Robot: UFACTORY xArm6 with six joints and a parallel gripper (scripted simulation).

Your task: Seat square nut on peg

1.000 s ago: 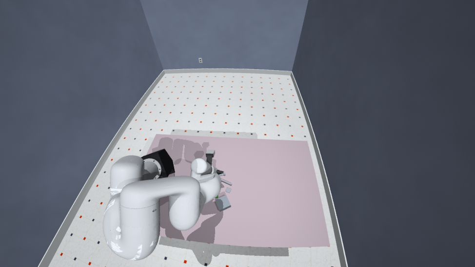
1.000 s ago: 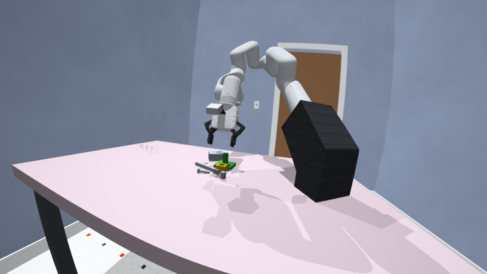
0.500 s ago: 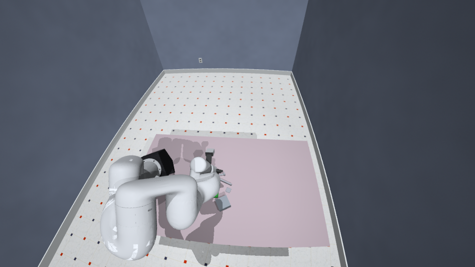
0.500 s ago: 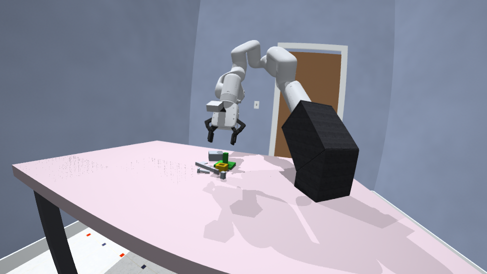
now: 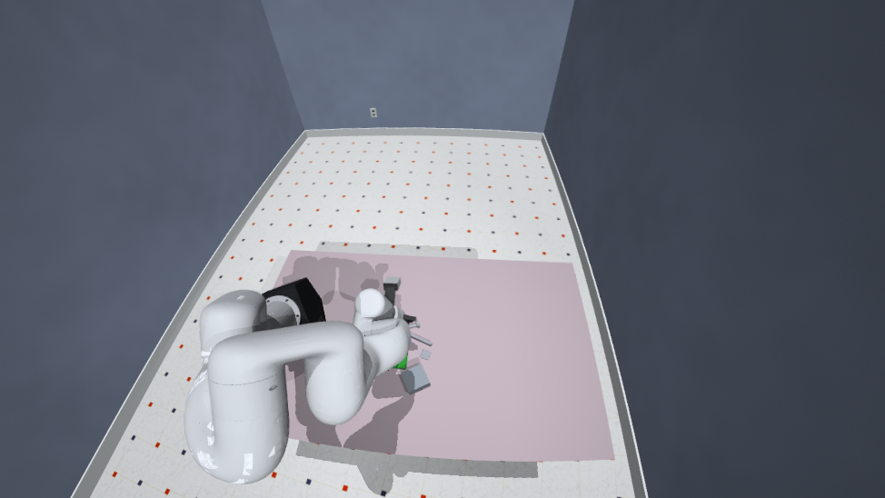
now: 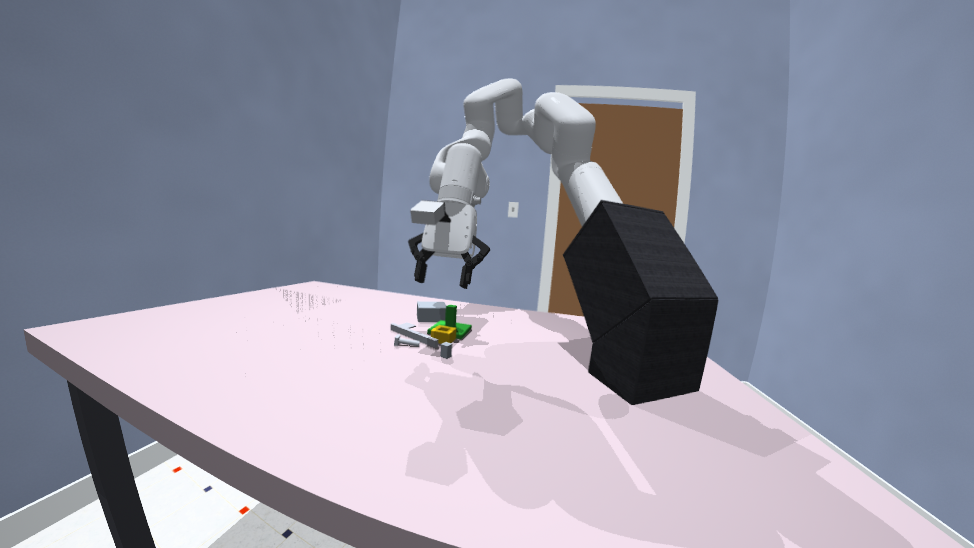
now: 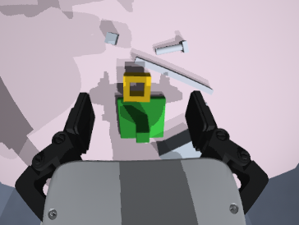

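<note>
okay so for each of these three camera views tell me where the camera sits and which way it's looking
Top: high above the arm, looking down at the pink table; elbow and wrist links show.
Exterior: beyond the table's corner, facing the door; whole arm and open gripper show.
Wrist: behind the fingers, looking down.
Exterior and wrist share the yellow square nut on the green base.

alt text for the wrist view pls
The open black two-fingered hand hangs empty above a pale pink table, where a yellow square nut sits on a green peg base. Beyond them lie a long grey bar, a grey bolt and a small grey block.
</note>
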